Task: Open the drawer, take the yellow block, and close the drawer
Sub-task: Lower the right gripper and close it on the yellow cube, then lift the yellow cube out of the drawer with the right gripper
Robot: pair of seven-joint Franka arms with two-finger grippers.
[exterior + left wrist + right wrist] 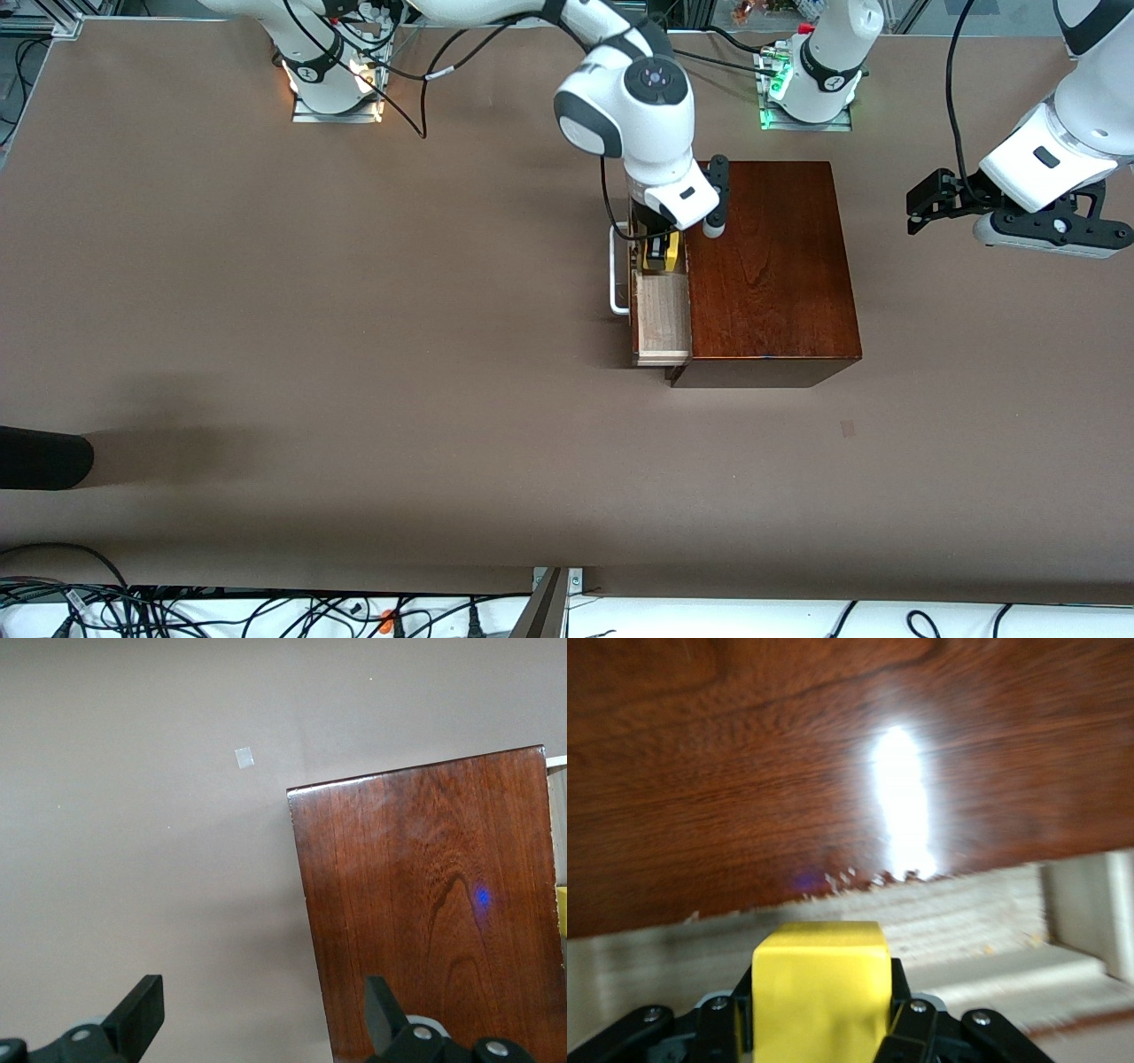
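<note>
Brown table (354,354) – cables (221,611) (perhaps floor) along its near edge.

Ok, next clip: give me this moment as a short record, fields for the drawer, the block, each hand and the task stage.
drawer: pulled open from the wooden box, pale interior showing
handle: white bar on the drawer front
yellow block: in the open drawer, between the right hand's fingers
right hand: down in the drawer, shut on the yellow block
left hand: open, waiting in the air over the table by the box, toward the left arm's end
stage: drawer opened, block gripped, not yet lifted out
</note>
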